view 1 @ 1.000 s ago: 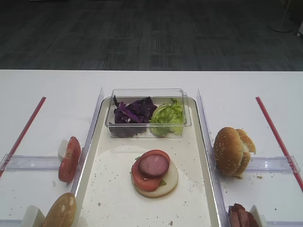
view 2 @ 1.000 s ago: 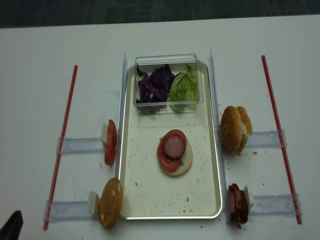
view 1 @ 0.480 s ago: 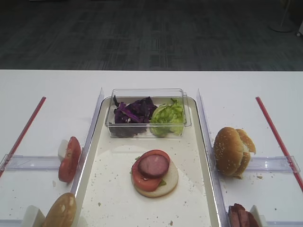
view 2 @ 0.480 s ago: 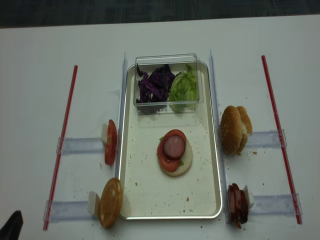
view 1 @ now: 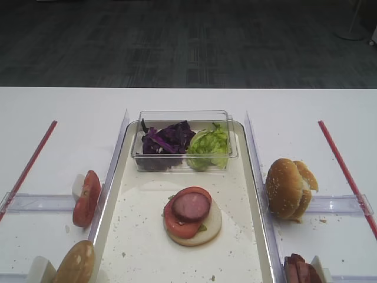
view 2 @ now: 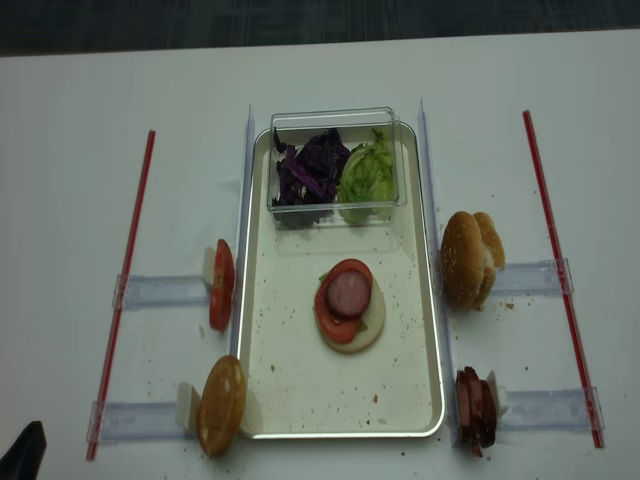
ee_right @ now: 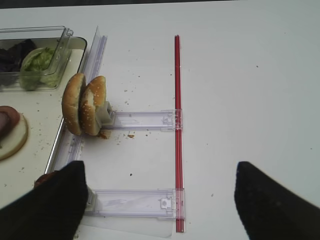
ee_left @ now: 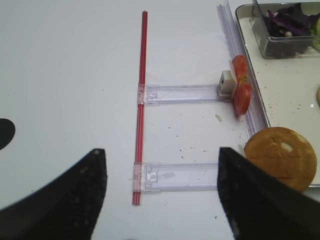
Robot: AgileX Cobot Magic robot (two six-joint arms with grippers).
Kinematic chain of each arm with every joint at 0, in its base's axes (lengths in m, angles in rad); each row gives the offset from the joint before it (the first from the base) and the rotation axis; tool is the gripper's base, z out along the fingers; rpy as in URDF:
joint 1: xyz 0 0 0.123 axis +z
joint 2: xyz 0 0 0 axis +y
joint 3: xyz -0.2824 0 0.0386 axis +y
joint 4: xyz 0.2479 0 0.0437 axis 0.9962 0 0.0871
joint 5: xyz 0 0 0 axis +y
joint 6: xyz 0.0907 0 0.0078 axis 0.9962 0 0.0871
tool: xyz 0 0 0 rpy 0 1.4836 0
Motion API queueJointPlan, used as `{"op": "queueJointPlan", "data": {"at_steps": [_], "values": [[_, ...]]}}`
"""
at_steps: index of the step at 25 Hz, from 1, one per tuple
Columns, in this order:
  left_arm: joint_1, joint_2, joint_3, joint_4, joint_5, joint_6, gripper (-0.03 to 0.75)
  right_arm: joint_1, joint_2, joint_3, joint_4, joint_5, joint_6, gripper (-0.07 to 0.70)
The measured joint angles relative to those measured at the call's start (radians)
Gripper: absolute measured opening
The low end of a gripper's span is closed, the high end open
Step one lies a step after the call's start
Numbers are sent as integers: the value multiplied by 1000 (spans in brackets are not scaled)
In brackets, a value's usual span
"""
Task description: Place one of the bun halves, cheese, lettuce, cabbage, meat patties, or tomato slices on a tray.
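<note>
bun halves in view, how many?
4 visible: one bun half on the tray under tomato and patty, two upright bun halves to its right, one bun half at its left front corner.

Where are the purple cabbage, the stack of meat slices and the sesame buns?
cabbage (view 2: 308,170), realsense overhead view, middle of the purple clump in the clear box.
meat patties (view 2: 474,410), realsense overhead view, middle of the upright stack.
bun halves (view 1: 287,189), high front view, sesame crust.

1. You get bright, even overhead light; the white worktop (view 1: 53,106) shows only faint, soft shadows.
2. Your realsense overhead view is softer and grainier than the other overhead view.
3. In both wrist views, the near claw fingers (ee_right: 50,210) are dark, blurred shapes.
</note>
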Motion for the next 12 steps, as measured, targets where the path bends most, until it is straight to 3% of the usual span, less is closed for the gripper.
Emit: {"op": "queueJointPlan", "data": {"at_steps": [12], "values": [[0, 0, 0, 0, 0, 0, 438, 0, 0, 0, 0, 0, 0, 617]]}}
